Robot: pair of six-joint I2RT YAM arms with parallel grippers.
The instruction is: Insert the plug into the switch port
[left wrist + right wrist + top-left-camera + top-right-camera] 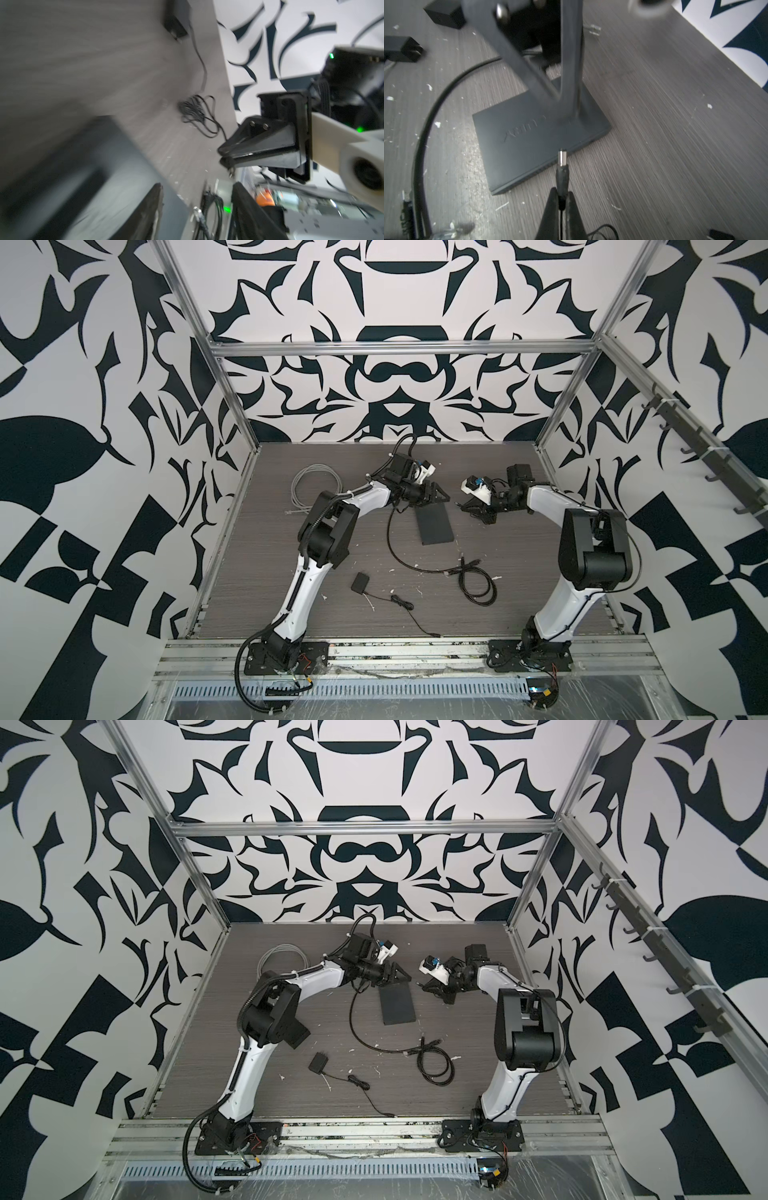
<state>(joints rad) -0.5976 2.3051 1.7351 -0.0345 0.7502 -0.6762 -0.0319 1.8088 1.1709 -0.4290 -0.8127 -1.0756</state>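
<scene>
A: Right gripper (562, 192) pinching plug (562, 164), tip just beside an edge of switch (519, 128).
B: Left gripper (197, 186) spread over its far end. Bare flecked grey table (675, 124) alongside, patterned walls (395, 385) around.

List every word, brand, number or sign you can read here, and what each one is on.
Embossed word on top of the flat dark grey switch box: blurred, upside down in the right wrist view and partly covered; not readable.
Black barrel plug with silver tip: no marking visible.
Small black square adapter: too small to tell.
Nothing else bears any text that I can see.
</scene>
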